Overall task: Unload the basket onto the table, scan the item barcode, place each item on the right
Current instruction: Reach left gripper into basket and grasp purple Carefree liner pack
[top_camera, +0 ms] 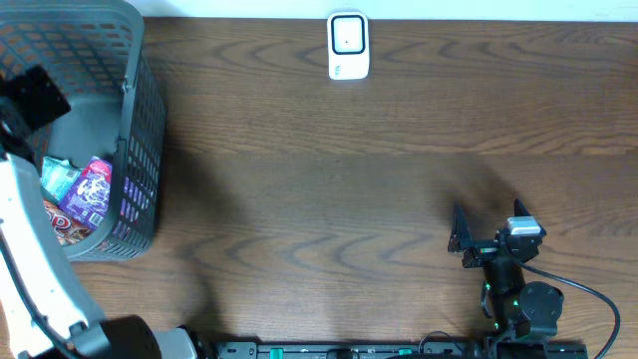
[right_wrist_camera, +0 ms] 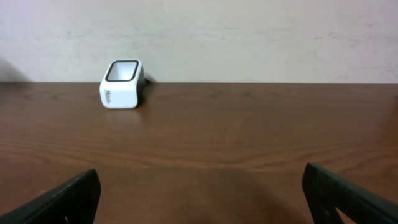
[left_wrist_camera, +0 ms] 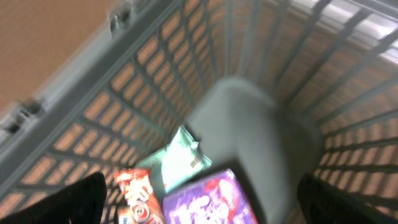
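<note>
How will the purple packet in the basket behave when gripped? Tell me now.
The purple packet looks like a thin glossy pouch: probably light and floppy, crumpling rather than holding shape. Its shiny film may be slippery. It lies against the green packet and red packet in the basket, so lifting might drag them.

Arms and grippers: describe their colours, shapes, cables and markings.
The left arm has a smooth white shell and a black left gripper. The right arm is black, with a pale grey wrist block, green lights and a looping black cable; the right gripper has dark, tapered fingers.
</note>
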{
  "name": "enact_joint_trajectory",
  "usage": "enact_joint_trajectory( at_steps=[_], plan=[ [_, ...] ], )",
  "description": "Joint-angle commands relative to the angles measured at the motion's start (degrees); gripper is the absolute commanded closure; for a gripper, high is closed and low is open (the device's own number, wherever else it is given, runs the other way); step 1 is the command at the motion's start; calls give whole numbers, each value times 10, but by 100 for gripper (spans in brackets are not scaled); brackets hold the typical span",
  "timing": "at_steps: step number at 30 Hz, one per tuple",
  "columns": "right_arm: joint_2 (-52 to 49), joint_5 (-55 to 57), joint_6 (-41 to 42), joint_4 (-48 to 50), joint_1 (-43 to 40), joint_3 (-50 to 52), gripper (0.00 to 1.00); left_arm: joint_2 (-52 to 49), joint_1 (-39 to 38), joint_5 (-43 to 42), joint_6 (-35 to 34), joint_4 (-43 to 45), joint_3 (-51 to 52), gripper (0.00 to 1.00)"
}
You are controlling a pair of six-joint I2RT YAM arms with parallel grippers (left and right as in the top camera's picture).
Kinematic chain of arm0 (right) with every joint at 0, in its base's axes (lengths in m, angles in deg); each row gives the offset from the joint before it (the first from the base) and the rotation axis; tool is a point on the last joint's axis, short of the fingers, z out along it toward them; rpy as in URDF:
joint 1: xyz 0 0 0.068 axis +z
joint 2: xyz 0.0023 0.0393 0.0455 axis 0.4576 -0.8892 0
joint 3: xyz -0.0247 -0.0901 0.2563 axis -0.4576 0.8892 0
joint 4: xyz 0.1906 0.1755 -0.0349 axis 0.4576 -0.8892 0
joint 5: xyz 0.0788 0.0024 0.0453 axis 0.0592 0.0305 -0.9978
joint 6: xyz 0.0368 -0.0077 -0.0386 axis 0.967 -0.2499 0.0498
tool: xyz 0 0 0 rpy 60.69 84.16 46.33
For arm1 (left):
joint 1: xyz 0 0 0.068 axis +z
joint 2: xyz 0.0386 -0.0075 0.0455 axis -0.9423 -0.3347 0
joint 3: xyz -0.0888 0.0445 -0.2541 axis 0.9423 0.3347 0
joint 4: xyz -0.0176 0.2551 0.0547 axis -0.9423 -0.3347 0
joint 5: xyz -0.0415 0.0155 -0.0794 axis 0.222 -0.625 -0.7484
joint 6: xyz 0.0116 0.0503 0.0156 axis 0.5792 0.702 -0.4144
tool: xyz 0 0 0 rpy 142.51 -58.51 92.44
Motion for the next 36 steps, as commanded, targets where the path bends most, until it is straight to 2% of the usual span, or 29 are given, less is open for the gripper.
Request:
enact_joint_trajectory(
  at_steps=[1,15,32,34,36],
  plan=[
    [3,0,8,-2,-3,1,1,-38,6,8,-15,-25,-9,2],
    [3,0,8,-2,-3,1,1,-145,5,9,-198,-102,25,2],
    [3,0,8,-2,-3,1,1,-145,-2,6,-199,-2,208,1],
    [3,0,8,-2,-3,1,1,-145,-5,2,-199,-3,209,8],
    [3,0,8,-2,-3,1,1,-145,-9,2,-199,-3,209,20]
  ],
)
